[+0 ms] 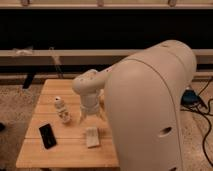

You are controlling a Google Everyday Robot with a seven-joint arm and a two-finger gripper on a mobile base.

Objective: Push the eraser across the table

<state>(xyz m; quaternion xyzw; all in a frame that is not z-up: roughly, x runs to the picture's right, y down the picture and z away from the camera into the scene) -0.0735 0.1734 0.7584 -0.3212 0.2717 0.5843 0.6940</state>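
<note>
**Warm, dim light on my workspace**

Soft, warm light falls evenly on the table (pixel 67 151), and the space behind it sinks into black. My gripper (pixel 90 117) hangs over the table's middle. My pale arm (pixel 150 110) shows no glare.

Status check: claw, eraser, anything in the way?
Claw over middle of table, apart from eraser. Eraser lies flat, front-left. Small white bottle stands between them; beige block lies just in front of claw.

The eraser (pixel 48 135) is seen flat near the front left corner of the table (pixel 65 154); the gripper (pixel 90 117) is held over the middle.
</note>
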